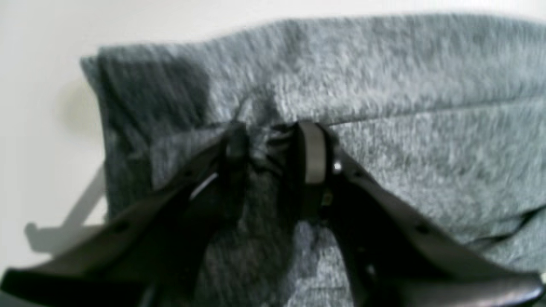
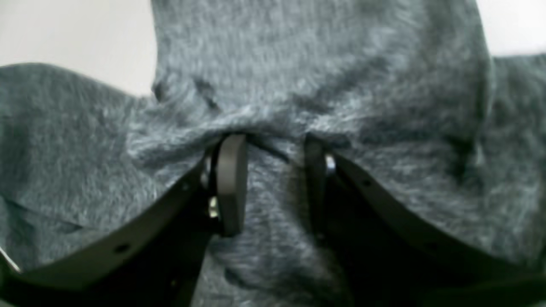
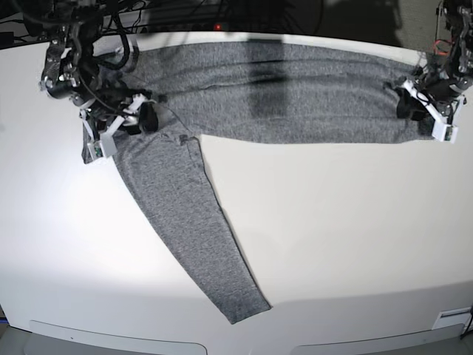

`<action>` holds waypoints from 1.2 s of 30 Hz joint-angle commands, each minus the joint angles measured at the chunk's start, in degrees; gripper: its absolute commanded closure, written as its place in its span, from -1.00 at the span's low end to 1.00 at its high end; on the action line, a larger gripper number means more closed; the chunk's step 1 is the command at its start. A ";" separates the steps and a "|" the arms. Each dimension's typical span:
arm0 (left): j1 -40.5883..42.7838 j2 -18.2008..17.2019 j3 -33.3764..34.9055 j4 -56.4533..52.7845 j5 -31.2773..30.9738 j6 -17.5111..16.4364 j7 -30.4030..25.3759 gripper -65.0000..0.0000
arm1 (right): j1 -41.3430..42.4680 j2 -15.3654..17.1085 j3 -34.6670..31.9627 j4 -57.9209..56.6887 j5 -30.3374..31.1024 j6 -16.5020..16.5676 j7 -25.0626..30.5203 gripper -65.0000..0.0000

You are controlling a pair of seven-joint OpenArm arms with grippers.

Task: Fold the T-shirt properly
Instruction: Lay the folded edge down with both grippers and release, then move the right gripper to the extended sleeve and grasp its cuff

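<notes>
The heather-grey T-shirt (image 3: pixel 281 92) lies as a long band across the back of the white table, and one long sleeve (image 3: pixel 185 222) runs diagonally toward the front edge. In the base view my right gripper (image 3: pixel 143 116) is at the band's left end, where the sleeve starts. Its wrist view shows that gripper (image 2: pixel 273 143) part open around a bunched fold of the T-shirt (image 2: pixel 298 64). My left gripper (image 3: pixel 409 103) is at the band's right end. In its wrist view the left gripper (image 1: pixel 273 132) pinches puckered cloth of the T-shirt (image 1: pixel 405 85) near a folded corner.
The white table (image 3: pixel 340 229) stretches bare in front of the shirt to a rounded front edge. Dark cables and equipment (image 3: pixel 222 11) sit behind the far edge. A small white label (image 3: pixel 452 319) shows at the front right corner.
</notes>
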 commanded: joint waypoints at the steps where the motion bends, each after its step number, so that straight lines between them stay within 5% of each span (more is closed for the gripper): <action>1: -0.55 -0.57 0.09 -1.95 1.77 0.57 2.69 0.41 | 1.01 0.42 0.00 -1.03 -2.80 -0.48 -1.20 0.29; 14: -8.72 -0.13 0.09 -6.21 1.31 -1.03 3.98 0.42 | 7.91 0.37 0.02 -4.66 -5.29 -0.87 -0.70 0.29; 29: -8.66 -0.31 0.09 -3.08 -0.61 -1.03 7.43 0.42 | 7.85 0.72 0.02 3.17 3.76 -0.83 -3.39 0.29; 36: -8.63 -0.31 0.09 -0.02 -0.63 -1.03 8.70 0.42 | 14.19 0.35 0.02 6.82 4.39 -0.85 -3.32 0.29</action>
